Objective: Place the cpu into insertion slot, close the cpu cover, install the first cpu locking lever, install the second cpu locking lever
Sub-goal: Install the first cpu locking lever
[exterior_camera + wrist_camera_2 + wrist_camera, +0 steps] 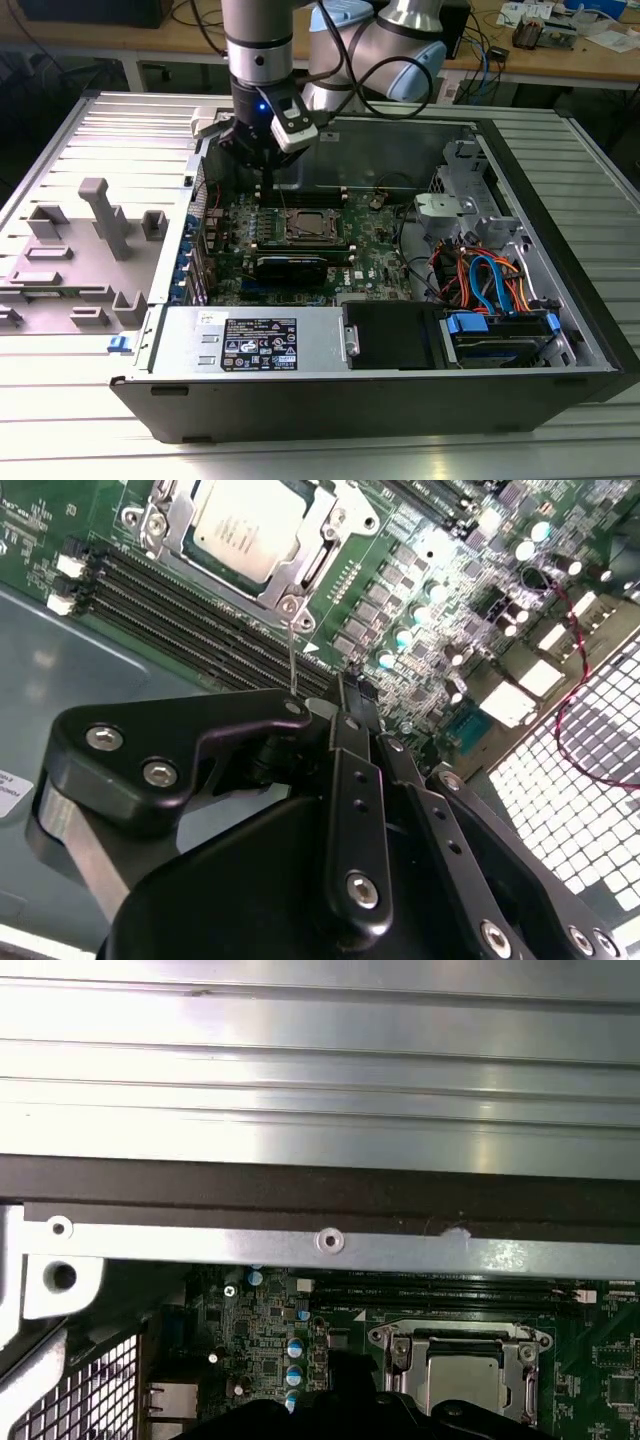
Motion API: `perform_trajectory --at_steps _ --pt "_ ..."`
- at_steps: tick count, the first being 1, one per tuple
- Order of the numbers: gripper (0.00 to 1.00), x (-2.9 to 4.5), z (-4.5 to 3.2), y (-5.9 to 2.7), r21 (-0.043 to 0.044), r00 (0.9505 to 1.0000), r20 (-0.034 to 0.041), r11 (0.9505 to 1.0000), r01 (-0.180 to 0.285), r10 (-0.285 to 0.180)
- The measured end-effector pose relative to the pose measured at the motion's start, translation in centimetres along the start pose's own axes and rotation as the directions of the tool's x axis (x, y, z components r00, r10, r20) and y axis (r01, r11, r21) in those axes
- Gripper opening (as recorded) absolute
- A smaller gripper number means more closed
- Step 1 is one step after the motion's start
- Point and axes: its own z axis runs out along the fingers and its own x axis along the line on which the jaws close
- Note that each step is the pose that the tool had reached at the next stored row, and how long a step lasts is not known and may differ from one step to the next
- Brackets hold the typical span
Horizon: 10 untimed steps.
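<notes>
The cpu [245,525] lies flat in the insertion slot [305,243] on the green motherboard, its silvery top showing. The cpu cover [172,530] is down around it, and in the first wrist view the cover [398,1352] frames the chip [468,1380]. A thin wire locking lever [290,650] stands up from the socket's corner, and its upper end passes behind my gripper's black linkage. It is not held. My gripper [345,695] hangs just behind the socket over the memory slots, fingers together, and shows in the exterior view [268,182].
Long memory slots [170,600] run beside the socket. A black card [290,265] lies in front of it. The power supply [250,345], drive bay and coloured cables [480,275] fill the case's front and right. A grey fixture [100,215] stands outside, left. The case wall [320,1190] is close.
</notes>
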Motion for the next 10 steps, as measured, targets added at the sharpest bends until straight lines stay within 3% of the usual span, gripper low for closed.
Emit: perform_trajectory --at_steps 4,10 --pt "0.11 -0.24 0.05 0.28 0.0 1.0 -0.0008 1.0 0.0 0.0" --pt "0.11 -1.24 0.18 0.26 0.0 1.0 -0.001 1.0 0.0 0.0"
